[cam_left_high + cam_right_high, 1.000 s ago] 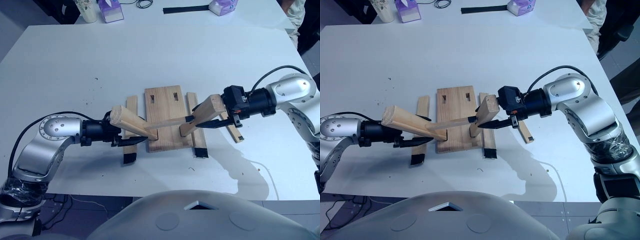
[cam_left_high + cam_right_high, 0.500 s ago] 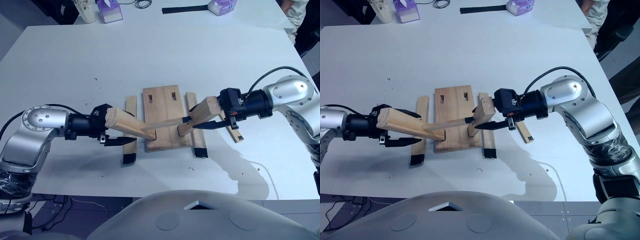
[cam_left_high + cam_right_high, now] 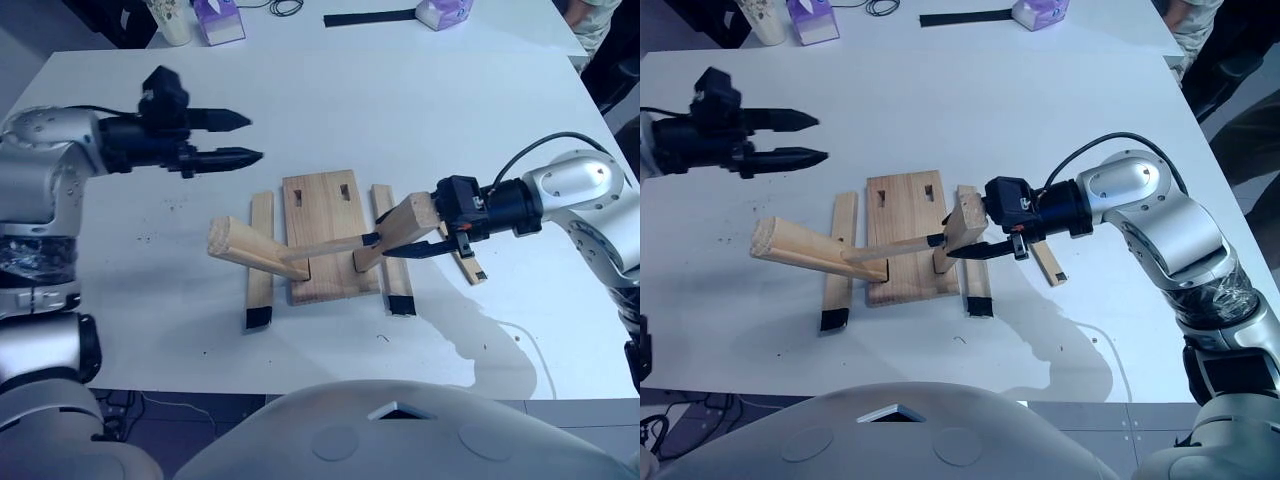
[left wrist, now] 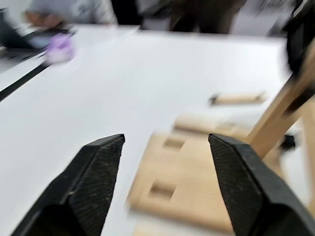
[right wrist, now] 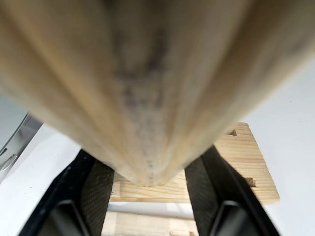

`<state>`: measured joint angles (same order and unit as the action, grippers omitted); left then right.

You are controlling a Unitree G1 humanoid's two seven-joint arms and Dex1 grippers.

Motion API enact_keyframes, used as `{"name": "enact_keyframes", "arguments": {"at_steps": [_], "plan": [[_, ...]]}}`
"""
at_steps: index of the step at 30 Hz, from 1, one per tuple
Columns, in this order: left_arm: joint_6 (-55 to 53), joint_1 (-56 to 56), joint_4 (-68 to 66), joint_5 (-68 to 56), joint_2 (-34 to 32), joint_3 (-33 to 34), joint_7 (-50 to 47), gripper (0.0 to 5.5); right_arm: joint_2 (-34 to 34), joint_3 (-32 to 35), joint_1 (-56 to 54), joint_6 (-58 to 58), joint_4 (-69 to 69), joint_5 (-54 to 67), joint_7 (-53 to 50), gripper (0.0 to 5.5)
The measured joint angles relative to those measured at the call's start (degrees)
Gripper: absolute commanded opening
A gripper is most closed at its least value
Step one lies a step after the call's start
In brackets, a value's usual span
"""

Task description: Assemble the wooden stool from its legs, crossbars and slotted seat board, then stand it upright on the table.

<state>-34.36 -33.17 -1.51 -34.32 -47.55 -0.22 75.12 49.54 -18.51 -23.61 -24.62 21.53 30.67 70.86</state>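
Our right gripper clamps one chunky pale wooden leg, linked by a thin crossbar to a second leg over the slotted seat board; our left gripper gapes wide, well apart. We judge most assembly remains.

At the white table's far edge: purple box, black strip, purple pack, perhaps a patterned cup

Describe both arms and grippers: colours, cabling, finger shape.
Rounded silver-grey shells on the left arm and right arm, black wrist sections. A thin black cable loops over the right one. Black left gripper and right gripper, each two tapered, textured fingers. Small red-orange mark on the right wrist.
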Motion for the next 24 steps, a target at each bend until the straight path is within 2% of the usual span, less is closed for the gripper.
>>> {"name": "enact_keyframes", "arguments": {"at_steps": [2,7,12,18,24], "plan": [[-3.9,-3.3,3.4,-3.1,2.1,-2.0,1.3,2.12,-0.1,-0.1,0.0,0.1,-0.1,0.0,0.0,2.0],[-8.6,-8.6,9.9,-6.1,6.1,-8.6,4.9,2.05,-0.8,-0.6,-0.5,0.2,-0.3,-0.3,-0.1,2.0],[-7.3,-8.8,13.5,-5.0,6.6,-14.1,9.5,2.05,-2.1,-1.7,-1.5,0.2,-0.5,-1.1,-0.4,2.0],[-4.6,-8.7,13.7,-1.9,7.0,-17.4,11.2,2.05,-2.6,-2.0,-1.9,0.2,-0.7,-1.4,-0.3,2.0],[-0.7,-3.9,13.3,2.7,5.7,-23.5,15.0,2.05,-2.8,-2.4,-2.3,0.6,-1.3,-1.5,0.1,2.0]]}}
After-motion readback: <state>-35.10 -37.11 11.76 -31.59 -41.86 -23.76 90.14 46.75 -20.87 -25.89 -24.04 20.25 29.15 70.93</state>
